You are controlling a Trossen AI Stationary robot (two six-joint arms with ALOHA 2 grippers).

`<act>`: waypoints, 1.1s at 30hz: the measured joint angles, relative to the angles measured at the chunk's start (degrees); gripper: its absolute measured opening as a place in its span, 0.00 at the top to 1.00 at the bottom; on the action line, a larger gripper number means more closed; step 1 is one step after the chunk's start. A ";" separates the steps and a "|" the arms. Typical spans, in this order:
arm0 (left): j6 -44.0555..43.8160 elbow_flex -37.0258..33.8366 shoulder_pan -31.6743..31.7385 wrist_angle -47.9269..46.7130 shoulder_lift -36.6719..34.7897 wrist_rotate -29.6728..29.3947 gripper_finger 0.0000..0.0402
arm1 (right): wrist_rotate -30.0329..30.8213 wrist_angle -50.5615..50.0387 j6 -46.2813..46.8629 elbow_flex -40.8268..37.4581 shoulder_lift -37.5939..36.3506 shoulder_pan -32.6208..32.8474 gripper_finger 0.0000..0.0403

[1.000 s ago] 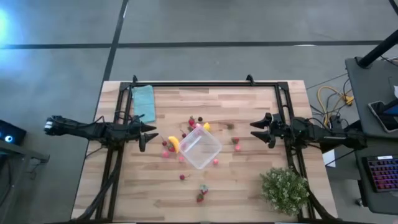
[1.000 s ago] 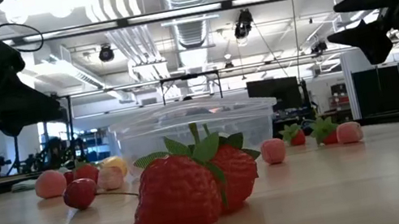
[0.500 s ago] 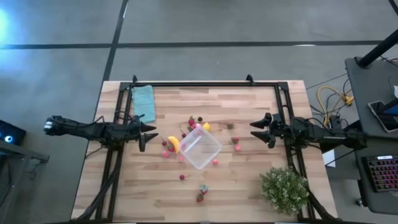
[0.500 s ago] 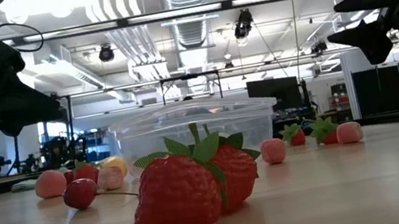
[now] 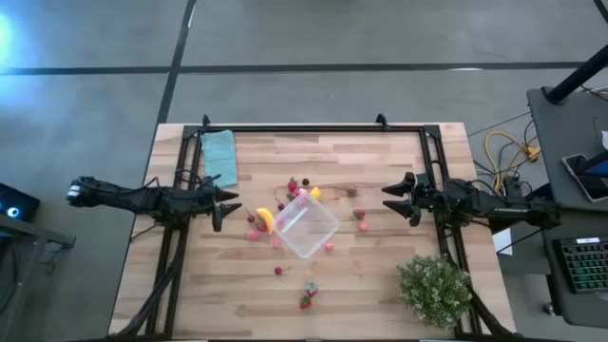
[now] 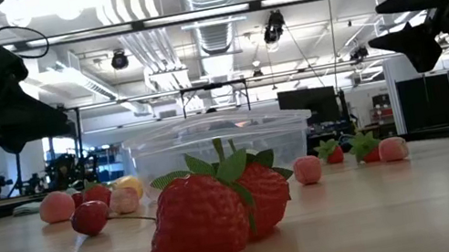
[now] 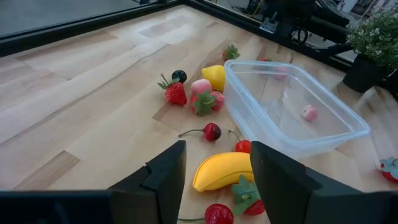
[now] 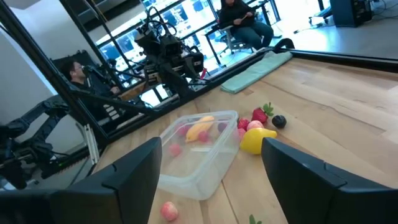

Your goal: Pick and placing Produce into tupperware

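Observation:
The clear tupperware tub (image 5: 306, 225) stands on the table's middle and looks empty; it also shows in the left wrist view (image 7: 292, 106) and the right wrist view (image 8: 199, 155). Small produce pieces lie around it: a yellow banana (image 5: 265, 219), strawberries (image 5: 307, 296), a cherry (image 7: 211, 131), a lemon (image 7: 216, 76). My left gripper (image 5: 228, 204) is open, above the table left of the tub. My right gripper (image 5: 394, 198) is open, above the table right of the tub. Both are empty.
A folded teal cloth (image 5: 220, 157) lies at the far left. A bushy green potted plant (image 5: 435, 290) stands at the near right corner. A black frame (image 5: 313, 128) runs along the far edge. People sit in the room beyond the table.

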 joint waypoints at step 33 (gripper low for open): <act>0.00 0.00 0.00 0.00 -0.02 0.00 0.59 | 17.32 39.10 21.87 0.01 3.08 0.00 0.33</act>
